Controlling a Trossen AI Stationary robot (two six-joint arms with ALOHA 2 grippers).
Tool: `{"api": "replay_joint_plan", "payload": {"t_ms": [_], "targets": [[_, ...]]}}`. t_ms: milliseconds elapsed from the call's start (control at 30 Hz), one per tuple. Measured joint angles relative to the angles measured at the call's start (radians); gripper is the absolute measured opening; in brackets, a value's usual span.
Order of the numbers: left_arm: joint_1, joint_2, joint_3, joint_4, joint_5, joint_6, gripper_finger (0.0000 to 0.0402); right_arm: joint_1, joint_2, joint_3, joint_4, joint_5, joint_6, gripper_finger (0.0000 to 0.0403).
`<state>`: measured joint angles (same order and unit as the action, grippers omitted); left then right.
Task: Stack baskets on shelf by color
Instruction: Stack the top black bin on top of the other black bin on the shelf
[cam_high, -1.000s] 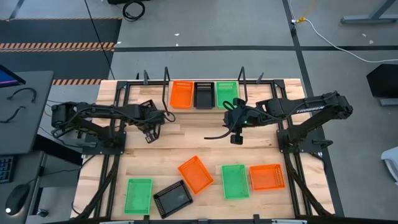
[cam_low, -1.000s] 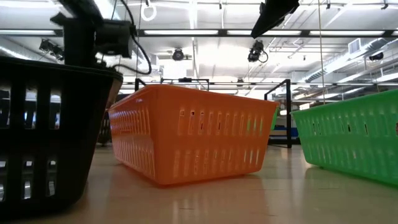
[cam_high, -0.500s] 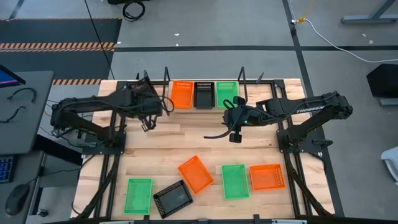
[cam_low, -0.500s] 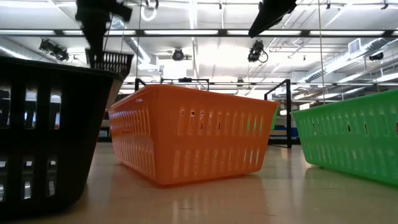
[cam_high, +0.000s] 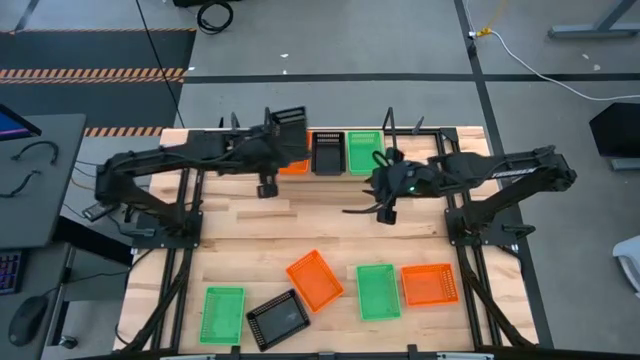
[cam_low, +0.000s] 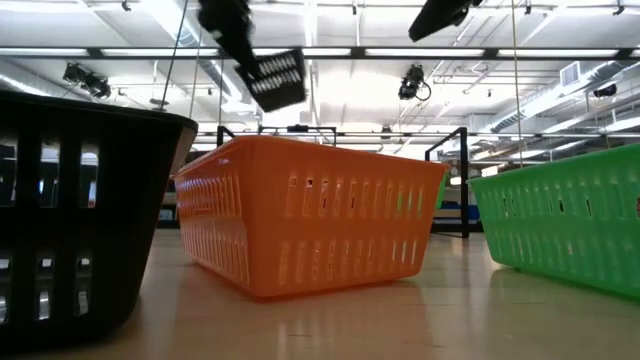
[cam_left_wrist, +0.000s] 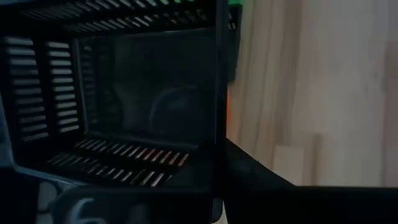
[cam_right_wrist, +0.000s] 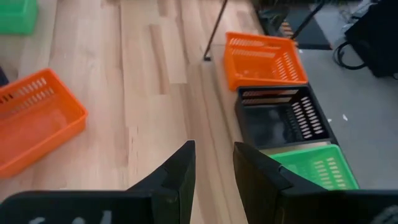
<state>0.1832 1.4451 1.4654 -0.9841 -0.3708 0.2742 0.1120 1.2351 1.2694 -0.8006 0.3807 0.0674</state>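
A black basket (cam_low: 272, 79) is held in the air by the left gripper (cam_high: 272, 140), whose fingers are pinched on it. In the high view this gripper is seen in the upper middle of the frame, over the left end of the shelf (cam_high: 430, 133). In the low view the carried basket hangs tilted near the top of the frame, a little left of centre. In the left wrist view its dark mesh inside (cam_left_wrist: 124, 99) fills most of the frame.

On the shelf three baskets are placed side by side: an orange basket (cam_high: 293, 166), partly covered by the left arm, a second black basket (cam_high: 327, 152) in the middle, and a green basket (cam_high: 364, 151) to its right. The same row is seen in the right wrist view.

The right gripper (cam_high: 386, 205) is found just right of centre in the high view, close to the green basket on the shelf, above the bare tabletop (cam_high: 310, 215). Its fingers (cam_right_wrist: 177, 171) are parted only by a narrow gap and nothing is held between them.

In the lower part of the high view five more baskets lie apart on the tabletop: a green one (cam_high: 223, 315) at lower left, a black one (cam_high: 278, 319), a tilted orange one (cam_high: 315, 279), another green one (cam_high: 377, 291) and another orange one (cam_high: 430, 284) at right.
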Motion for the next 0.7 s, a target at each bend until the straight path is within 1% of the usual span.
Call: {"api": "replay_joint_plan", "payload": {"t_ms": [200,400,500,633,700], "targets": [[0.052,0.162,-0.001,0.162,0.077,0.078,0.0012,0.0,-0.067,0.0,-0.028,0.029,0.025,0.0114],[0.078,0.265,0.003,0.327,0.082,0.169,0.0012,0.0,-0.087,0.0,-0.053,0.03,0.037,0.0114],[0.098,0.301,0.038,0.336,0.091,0.179,0.0012,0.0,-0.082,0.0,-0.068,0.03,0.036,0.0114],[0.127,0.333,0.067,0.305,0.16,0.15,0.0012,-0.004,-0.069,0.0,-0.072,0.03,0.029,0.0114],[0.134,0.345,0.082,0.294,0.165,0.133,0.0012,-0.004,-0.064,0.0,-0.07,0.036,0.018,0.0114]]}}
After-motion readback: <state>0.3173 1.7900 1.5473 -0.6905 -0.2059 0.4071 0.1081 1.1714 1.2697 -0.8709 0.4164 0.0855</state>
